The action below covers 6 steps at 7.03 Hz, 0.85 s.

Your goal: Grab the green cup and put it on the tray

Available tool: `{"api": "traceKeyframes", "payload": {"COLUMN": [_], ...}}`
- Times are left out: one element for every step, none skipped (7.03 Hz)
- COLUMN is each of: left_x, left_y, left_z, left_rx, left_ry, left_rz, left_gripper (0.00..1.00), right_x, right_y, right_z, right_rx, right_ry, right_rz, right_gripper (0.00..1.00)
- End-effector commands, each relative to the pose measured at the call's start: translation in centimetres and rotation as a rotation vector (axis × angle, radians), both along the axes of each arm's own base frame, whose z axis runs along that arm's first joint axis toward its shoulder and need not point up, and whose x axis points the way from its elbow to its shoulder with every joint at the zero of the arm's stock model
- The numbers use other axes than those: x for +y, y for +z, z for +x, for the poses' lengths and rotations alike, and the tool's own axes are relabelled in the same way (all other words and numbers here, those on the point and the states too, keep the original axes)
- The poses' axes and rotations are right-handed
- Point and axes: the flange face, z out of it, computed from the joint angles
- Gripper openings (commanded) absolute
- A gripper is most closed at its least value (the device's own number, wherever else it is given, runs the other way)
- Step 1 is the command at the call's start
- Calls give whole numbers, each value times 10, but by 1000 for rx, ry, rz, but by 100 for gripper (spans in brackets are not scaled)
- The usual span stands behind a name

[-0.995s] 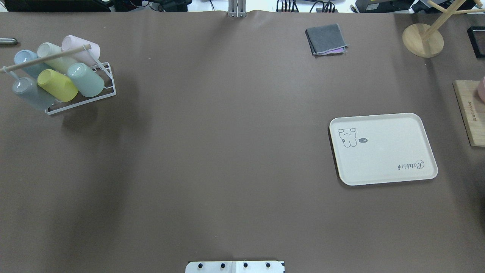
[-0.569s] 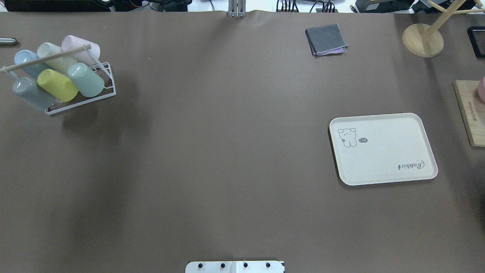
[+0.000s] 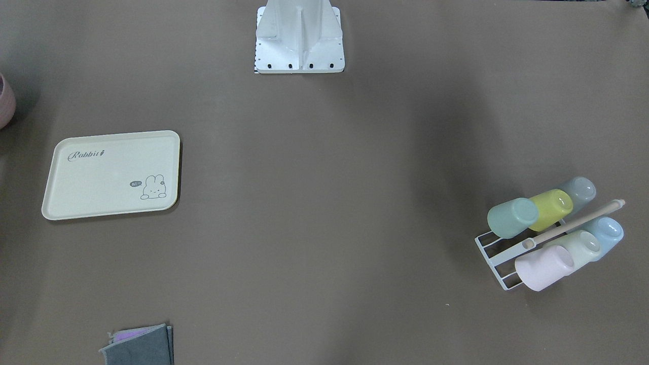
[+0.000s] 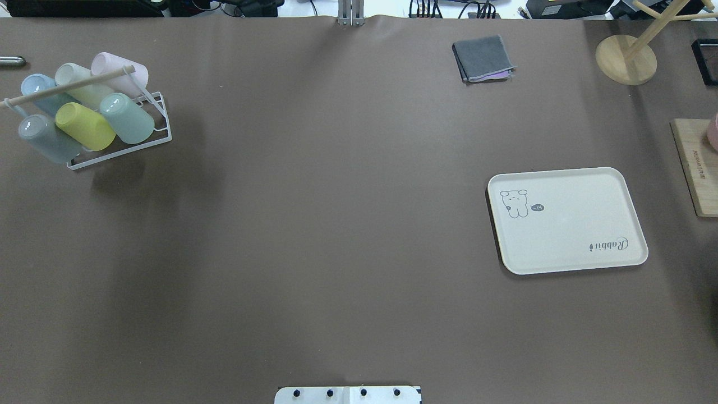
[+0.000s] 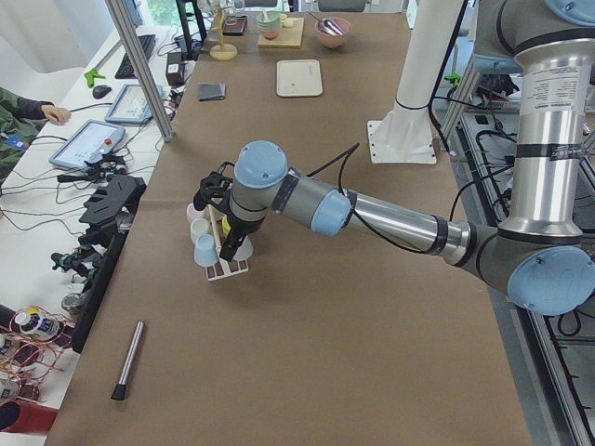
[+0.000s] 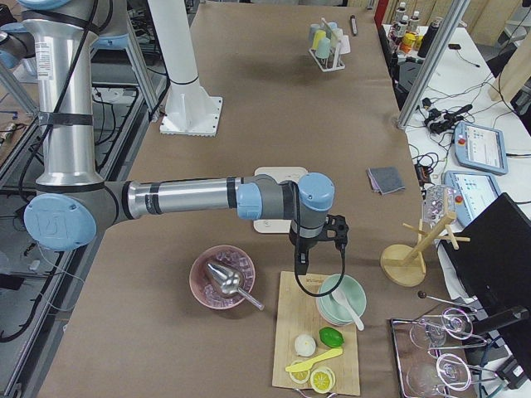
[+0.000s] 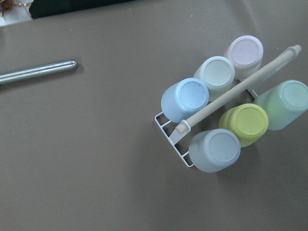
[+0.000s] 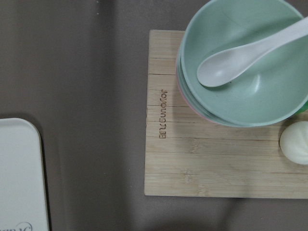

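Overhead shows the green cup (image 4: 128,119) in the rack (image 4: 159,120), well apart from the tray (image 4: 566,238). Only the side views show the left gripper (image 5: 212,188) above the rack and the right gripper (image 6: 335,231) near the tray; both stand wide open.

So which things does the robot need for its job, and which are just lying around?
For the job:
green cup, in the rack
tray, bare

Just lying about:
yellow-green cup
pink cup
grey cloth
wooden board
green bowl
spoon
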Motion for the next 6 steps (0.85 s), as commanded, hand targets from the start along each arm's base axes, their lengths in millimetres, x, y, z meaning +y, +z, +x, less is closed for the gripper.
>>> {"api": "traceKeyframes", "payload": {"left_x": [-15, -21, -34, -38, -37, -39], "left_y": [-30, -43, -61, -73, -82, -116], "left_z": [25, 47, 69, 104, 125, 153], "left_rx": [-11, -14, -53, -100, -146, -240], "left_ry": [48, 88, 105, 138, 151, 151], "left_rz": [120, 147, 188, 225, 226, 236], "left_gripper": [99, 99, 99, 99, 99, 99], "right_x": [2, 3, 4, 3, 0, 0], "right_y": [2, 1, 4, 6, 3, 1], "right_z": [0, -1, -2, -2, -2, -7], "right_rx": [-1, -22, -34, -32, -32, -27], "right_ry": [0, -1, -1, -1, 10, 47], "right_rz": [-5, -8, -18, -22, -27, -66], "right_gripper": [100, 100, 100, 100, 100, 100]}}
